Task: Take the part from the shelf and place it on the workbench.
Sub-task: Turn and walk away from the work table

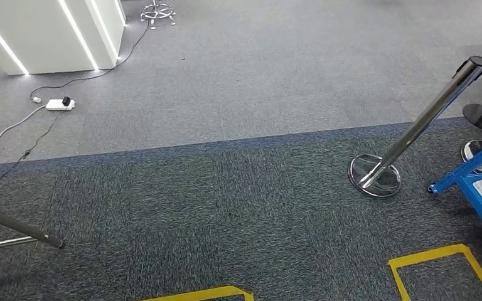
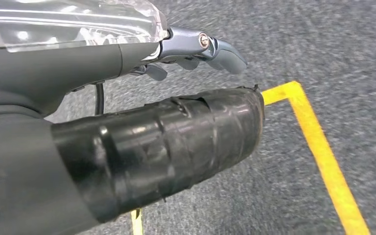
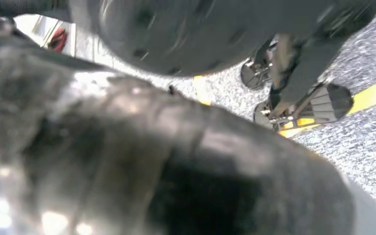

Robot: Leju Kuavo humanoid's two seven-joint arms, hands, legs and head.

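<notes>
At the far left a white pillar (image 1: 50,31) stands on the carpet, and a power strip (image 1: 59,105) lies near it, its cable trailing off, likely to feed the pillar's light strips. The left robot hand (image 2: 176,93) hangs low over the floor beside a yellow tape corner (image 2: 318,147). Its taped thumb and its fingers are apart with only carpet between them, so it holds nothing and is free for a pickup. Further right a chrome stanchion (image 1: 408,135) with a red belt ropes off the area. At the right edge stands the blue shelf (image 1: 471,175) with a pale bin. The part probably sits there, though I cannot tell which item it is. The right robot hand (image 3: 176,161) is a dark blur, so I cannot tell its state.
</notes>
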